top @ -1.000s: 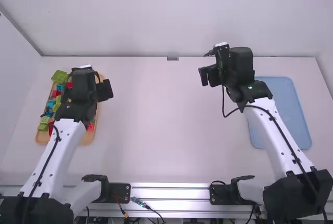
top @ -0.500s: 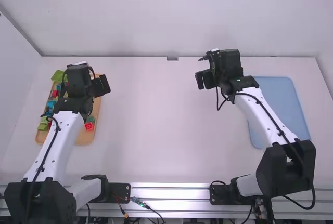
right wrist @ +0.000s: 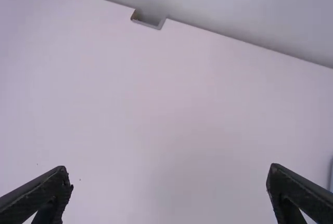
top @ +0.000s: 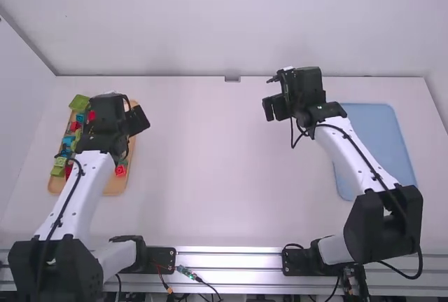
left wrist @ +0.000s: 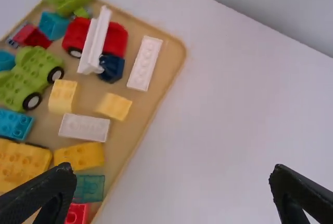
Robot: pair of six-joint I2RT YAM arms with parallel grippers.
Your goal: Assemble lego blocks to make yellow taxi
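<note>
One yellow brick (left wrist: pixel 79 156) lies in the tray (top: pixel 114 187), long axis oblique to its right edge, one end facing it. Left gripper (top: pixel 138 118), spread and empty, overhangs that edge; right gripper (top: pixel 275 107), likewise, is well apart.

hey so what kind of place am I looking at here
Probably a robotics lab or workstation: two robot arms, left and right, stand at a white table with a tray of toy blocks.
</note>
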